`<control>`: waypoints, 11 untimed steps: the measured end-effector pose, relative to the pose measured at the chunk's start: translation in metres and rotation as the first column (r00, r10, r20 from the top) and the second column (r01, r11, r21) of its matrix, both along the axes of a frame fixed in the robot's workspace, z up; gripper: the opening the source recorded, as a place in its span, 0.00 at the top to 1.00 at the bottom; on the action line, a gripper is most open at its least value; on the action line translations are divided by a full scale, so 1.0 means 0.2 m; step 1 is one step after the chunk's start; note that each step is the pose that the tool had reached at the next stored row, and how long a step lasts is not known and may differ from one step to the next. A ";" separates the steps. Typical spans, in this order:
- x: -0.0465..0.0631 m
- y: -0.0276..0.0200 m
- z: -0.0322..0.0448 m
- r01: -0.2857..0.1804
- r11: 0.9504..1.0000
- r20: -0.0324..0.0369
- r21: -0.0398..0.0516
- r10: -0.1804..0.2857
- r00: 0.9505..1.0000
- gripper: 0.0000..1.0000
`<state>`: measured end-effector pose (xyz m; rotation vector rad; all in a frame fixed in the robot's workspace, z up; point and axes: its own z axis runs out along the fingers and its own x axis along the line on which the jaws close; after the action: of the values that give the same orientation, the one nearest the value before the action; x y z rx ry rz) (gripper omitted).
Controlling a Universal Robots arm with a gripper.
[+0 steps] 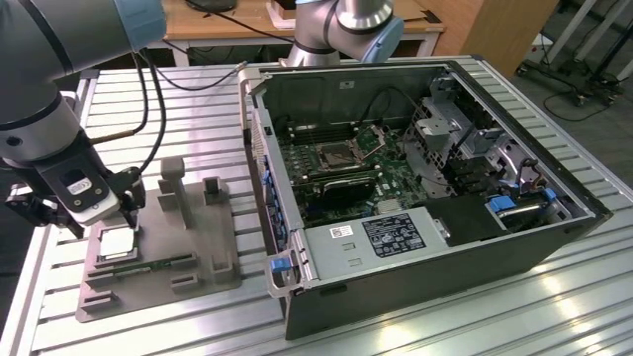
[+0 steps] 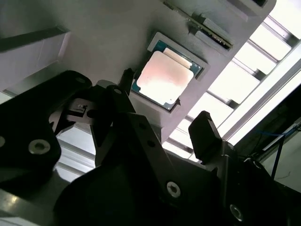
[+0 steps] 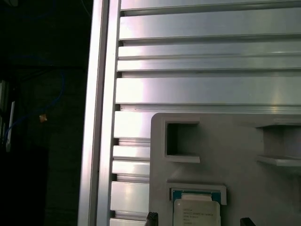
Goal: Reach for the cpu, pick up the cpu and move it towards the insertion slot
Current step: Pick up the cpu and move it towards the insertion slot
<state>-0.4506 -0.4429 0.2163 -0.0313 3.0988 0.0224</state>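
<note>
Fingers spread, the gripper [image 1: 99, 220] is hovering just above the cpu [image 1: 117, 242], which is lying ungripped on its holder [image 1: 203, 256], the slot [image 1: 334, 154] well apart.

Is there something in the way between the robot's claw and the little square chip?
Nothing visible is. The cpu lies uncovered in its pocket in the grey holder. The gripper hangs right over it, jaws open, one on each side of the chip.

Exterior view high; both wrist views near cpu [image 2: 162, 80].
</note>
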 end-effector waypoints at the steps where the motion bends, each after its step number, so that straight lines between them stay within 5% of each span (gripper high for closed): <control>1: 0.00 -0.005 -0.006 0.000 1.000 -0.001 0.000 0.000 1.000 0.26; 11: 0.00 -0.007 -0.012 0.000 1.000 -0.002 0.000 0.000 1.000 0.26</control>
<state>-0.4506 -0.4443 0.2139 -0.0307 3.1003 0.0223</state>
